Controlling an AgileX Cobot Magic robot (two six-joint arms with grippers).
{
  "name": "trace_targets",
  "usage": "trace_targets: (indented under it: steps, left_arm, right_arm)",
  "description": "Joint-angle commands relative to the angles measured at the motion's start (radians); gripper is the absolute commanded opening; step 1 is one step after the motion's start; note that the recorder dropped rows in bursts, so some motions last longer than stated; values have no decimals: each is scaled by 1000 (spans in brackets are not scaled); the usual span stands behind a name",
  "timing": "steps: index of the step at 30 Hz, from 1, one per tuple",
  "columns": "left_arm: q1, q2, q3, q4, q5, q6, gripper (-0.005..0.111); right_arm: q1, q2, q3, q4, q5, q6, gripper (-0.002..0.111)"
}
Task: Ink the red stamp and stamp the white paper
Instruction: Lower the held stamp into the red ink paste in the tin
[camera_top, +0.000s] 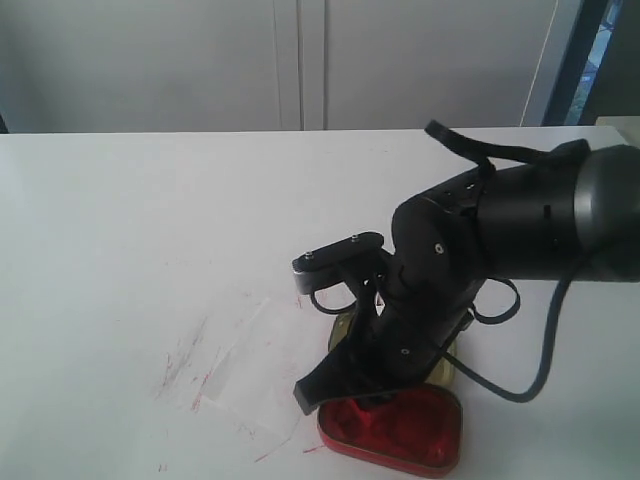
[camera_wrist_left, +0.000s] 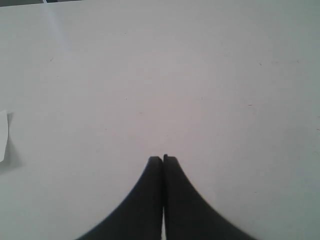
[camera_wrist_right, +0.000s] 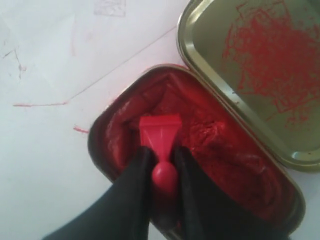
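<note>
My right gripper (camera_wrist_right: 163, 156) is shut on the knobbed handle of the red stamp (camera_wrist_right: 160, 131). The stamp's square base sits down in the red ink of the open tin (camera_wrist_right: 225, 150); whether it touches the ink I cannot tell. In the exterior view the right arm covers the stamp above that red-filled tin (camera_top: 400, 430) near the front edge. The white paper (camera_top: 245, 355), a thin sheet with red streaks, lies on the table just left of the tin. My left gripper (camera_wrist_left: 163, 159) is shut on nothing over bare table and is out of the exterior view.
The gold tin lid (camera_wrist_right: 255, 65), smeared red inside, lies beside the ink tin, mostly behind the right arm (camera_top: 450, 260) in the exterior view. Red smudges (camera_top: 180, 365) mark the white table (camera_top: 150, 220). A white scrap (camera_wrist_left: 3, 136) sits at the left wrist view's edge.
</note>
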Motion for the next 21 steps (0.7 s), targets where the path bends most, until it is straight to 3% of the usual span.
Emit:
trace_targets:
  steps: [1, 21]
  left_arm:
    - [2, 7, -4, 1, 1, 0, 0]
    - [2, 7, -4, 1, 1, 0, 0]
  right_arm:
    - [0, 32, 3, -4, -4, 5, 0]
    - [0, 244, 82, -4, -65, 5, 0]
